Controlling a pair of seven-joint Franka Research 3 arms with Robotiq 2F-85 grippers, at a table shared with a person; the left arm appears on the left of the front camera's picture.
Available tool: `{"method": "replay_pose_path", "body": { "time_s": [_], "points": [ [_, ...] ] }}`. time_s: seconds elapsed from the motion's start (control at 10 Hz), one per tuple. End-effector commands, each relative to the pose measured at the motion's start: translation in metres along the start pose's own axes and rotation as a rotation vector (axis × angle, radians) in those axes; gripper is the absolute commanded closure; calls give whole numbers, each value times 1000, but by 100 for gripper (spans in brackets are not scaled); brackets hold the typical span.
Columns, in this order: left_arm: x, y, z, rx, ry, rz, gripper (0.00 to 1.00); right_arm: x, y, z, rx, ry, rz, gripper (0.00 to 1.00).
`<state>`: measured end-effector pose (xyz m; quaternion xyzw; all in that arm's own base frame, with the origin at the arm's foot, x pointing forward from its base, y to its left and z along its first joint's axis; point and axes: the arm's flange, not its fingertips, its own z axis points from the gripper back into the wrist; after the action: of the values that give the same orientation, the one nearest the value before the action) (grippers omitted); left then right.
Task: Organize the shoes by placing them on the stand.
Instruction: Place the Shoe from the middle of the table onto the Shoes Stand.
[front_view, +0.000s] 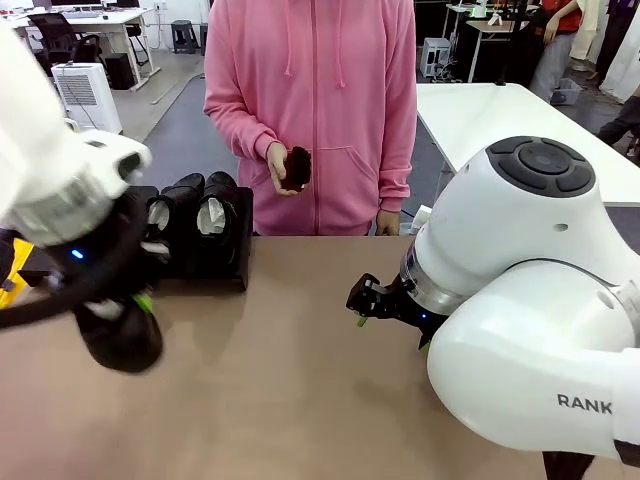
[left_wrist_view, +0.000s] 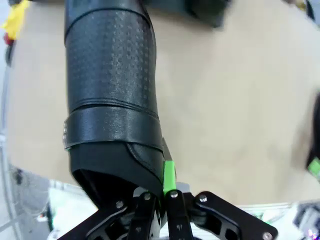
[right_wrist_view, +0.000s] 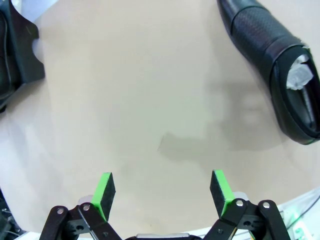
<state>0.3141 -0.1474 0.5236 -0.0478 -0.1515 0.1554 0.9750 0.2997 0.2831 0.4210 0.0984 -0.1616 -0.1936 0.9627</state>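
My left gripper (left_wrist_view: 162, 192) is shut on the heel rim of a glossy black shoe (left_wrist_view: 110, 75), which hangs toe-down just above the table at the near left (front_view: 120, 340). The low black stand (front_view: 205, 265) sits behind it at the table's far left, and two shoes (front_view: 195, 212) stuffed with white paper rest on it side by side. My right gripper (front_view: 364, 303) stands open over the table's middle right with nothing between its fingers (right_wrist_view: 162, 187). In the right wrist view a paper-stuffed shoe (right_wrist_view: 272, 60) lies at the top right, with the stand (right_wrist_view: 17, 55) at the left edge.
A person in a pink hoodie (front_view: 310, 90) stands at the far edge, holding a small brown brush (front_view: 297, 167) in one hand. Bare brown tabletop (front_view: 300, 380) stretches between my two arms. A yellow object (front_view: 12, 275) lies at the left edge.
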Motion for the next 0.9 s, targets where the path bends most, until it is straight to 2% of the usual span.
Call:
{"method": "replay_pose_path", "body": {
  "time_s": [0.0, 0.2, 0.4, 0.5, 0.6, 0.7, 0.8],
  "points": [
    [64, 31, -20, 73, -103, 63, 100, 3, 2, 0, 21, 16, -2, 0],
    [115, 54, -21, 120, -175, 21, 100, 3, 2, 0, 21, 16, -2, 0],
    [158, 71, -24, 138, -181, -6, 100, 3, 2, 0, 21, 16, -2, 0],
    [166, 75, -28, 112, -167, 6, 100, 3, 2, 0, 21, 16, -2, 0],
    [165, 77, -36, 59, -112, 37, 100, 3, 2, 0, 21, 16, -2, 0],
    [159, 78, -34, 133, -166, 24, 100, 3, 2, 0, 21, 16, -2, 0],
    [159, 78, -34, 133, -166, 24, 100, 3, 2, 0, 21, 16, -2, 0]
  ]
}}
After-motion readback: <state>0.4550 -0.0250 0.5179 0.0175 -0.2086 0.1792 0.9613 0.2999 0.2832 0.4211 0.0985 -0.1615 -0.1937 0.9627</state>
